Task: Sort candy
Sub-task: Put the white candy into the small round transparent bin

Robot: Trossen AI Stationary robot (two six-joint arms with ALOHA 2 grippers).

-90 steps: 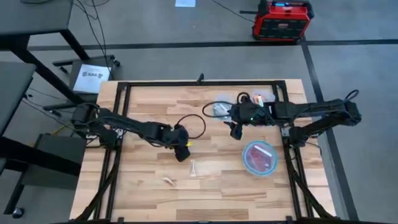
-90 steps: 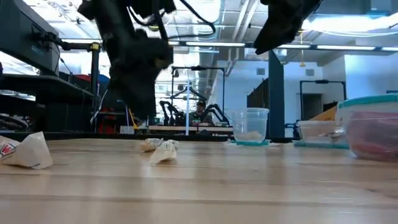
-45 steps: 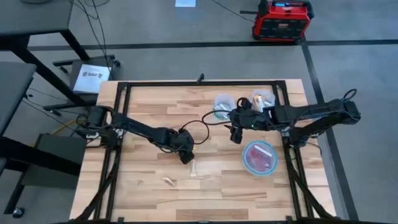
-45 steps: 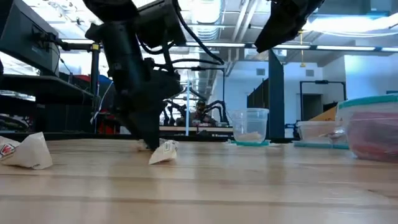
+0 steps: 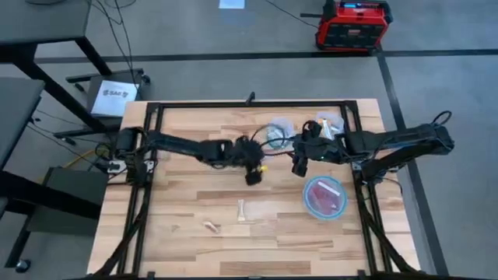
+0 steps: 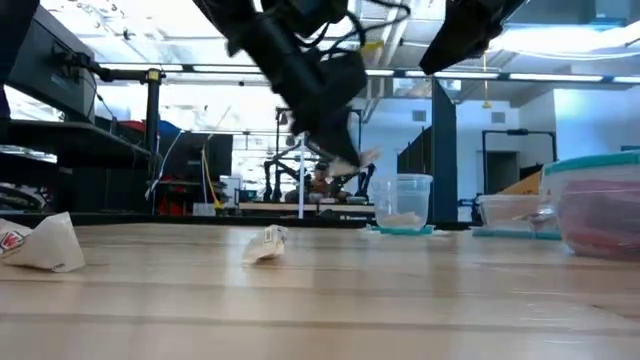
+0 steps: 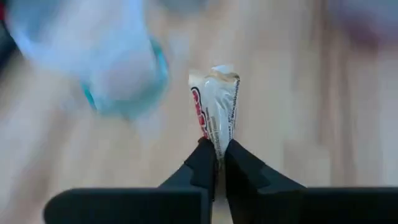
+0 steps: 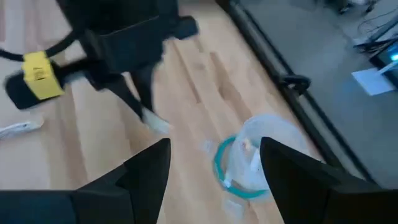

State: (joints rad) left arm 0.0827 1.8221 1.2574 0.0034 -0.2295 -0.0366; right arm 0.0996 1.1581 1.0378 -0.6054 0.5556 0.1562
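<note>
My left gripper (image 5: 253, 177) is over the middle of the table, shut on a pale wrapped candy with red print (image 7: 217, 112); the low view shows it well above the wood (image 6: 358, 159). My right gripper (image 5: 298, 167) hovers open just to the right of it, with nothing between its fingers (image 8: 214, 149). Two more pale candies lie on the table nearer the front, one at mid-table (image 5: 242, 209) and one further left (image 5: 211, 226). A clear blue-rimmed cup (image 5: 278, 132) stands just beyond both grippers. My left gripper pinches one end of the candy wrapper (image 7: 216, 144) between its two fingertips. The rest of the candy sticks out past the tips. The fingers slant down from above, and the candy is lifted clear of the table.
A second clear container (image 5: 331, 123) stands at the far right. A blue-rimmed tub with red candies (image 5: 324, 196) sits at the right, nearer the front. The black table frame (image 5: 249, 103) runs along the far edge. Bare wood lies at the front left.
My left gripper dipped to the table beside two pale candies, took hold of one and lifted it. It then carried it up, to the right and toward the far edge, nearer the clear cup. One candy stayed where it lay.
</note>
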